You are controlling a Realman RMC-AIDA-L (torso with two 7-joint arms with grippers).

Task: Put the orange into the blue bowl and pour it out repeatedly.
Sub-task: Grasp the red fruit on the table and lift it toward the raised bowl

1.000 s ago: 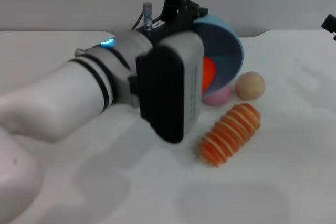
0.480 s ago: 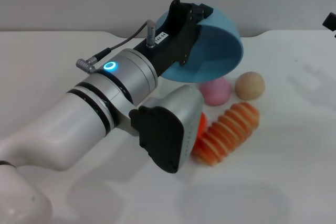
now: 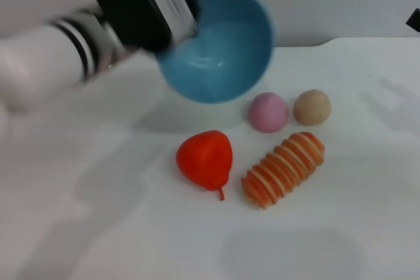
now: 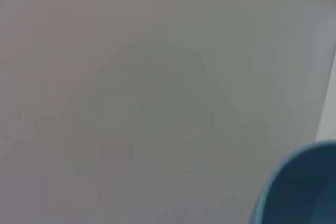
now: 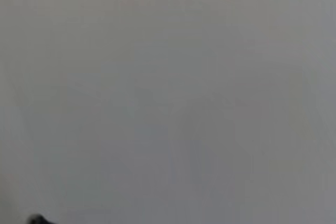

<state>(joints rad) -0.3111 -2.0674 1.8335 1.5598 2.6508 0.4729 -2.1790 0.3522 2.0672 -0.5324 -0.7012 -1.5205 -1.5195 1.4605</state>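
Note:
The orange (image 3: 205, 159) lies on the white table, left of the striped oblong, with its stem nub toward the front. The blue bowl (image 3: 223, 44) hangs in the air above and behind it, tipped so that its empty inside faces me. My left gripper (image 3: 186, 3) is shut on the bowl's upper left rim, with the arm reaching in from the left. A piece of the bowl's rim (image 4: 304, 187) also shows in the left wrist view. Only a small dark tip of my parked right gripper (image 3: 414, 20) shows at the right edge.
An orange-and-cream striped oblong (image 3: 284, 168) lies right of the orange. Behind it sit a pink ball (image 3: 268, 111) and a tan ball (image 3: 312, 107). The white table (image 3: 131, 227) ends at a grey wall behind.
The left arm has swung to the left, turning the bowl open side toward me. The orange has dropped out and now lies uncovered on the table.

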